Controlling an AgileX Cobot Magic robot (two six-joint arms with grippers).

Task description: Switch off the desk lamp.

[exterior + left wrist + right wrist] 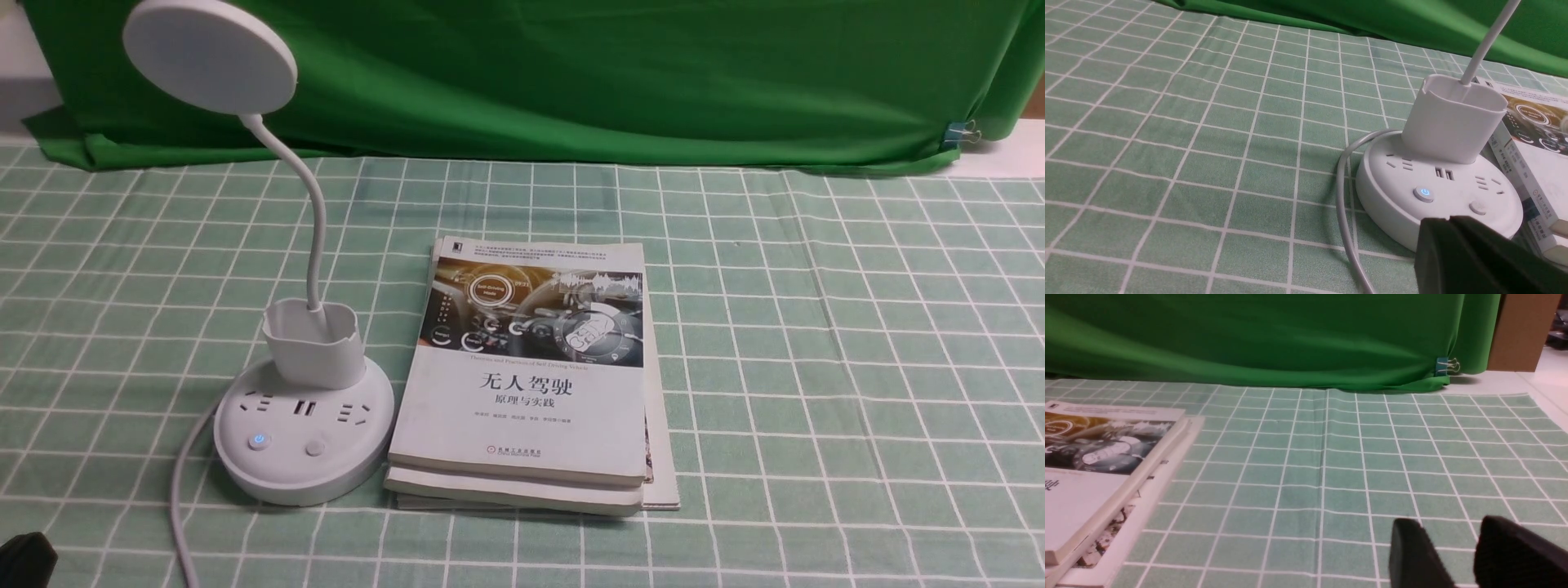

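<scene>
The desk lamp (304, 425) is sitting on the left half of the checked cloth (816, 367), its round base touching or just beside the book stack (531, 384). My left gripper (1453, 222) is hanging low in front of the base and well to its left, on my own side of it, w/ fingers pressed together, no gap showing in the left wrist view. In the front view only a dark corner of it is poking in at the bottom left. So the left arm is by far the nearer one. My right gripper (1447, 543) is idling well apart over bare cloth, right of the books, fingers spread, holding nothing.

The base is facing me: lit blue power button (1423, 193) on the near left of its top, plain button (1478, 207) to the right, sockets behind, cup holder (313, 341) at the back. The lamp's long axis is running upright: neck (314, 212) rising from the cup and curving to the disc head (210, 55) up and to the left. I'm judging the press needs a reach fwd and right, then down onto the lit button, ahead and well to the right of my left fingertips.
</scene>
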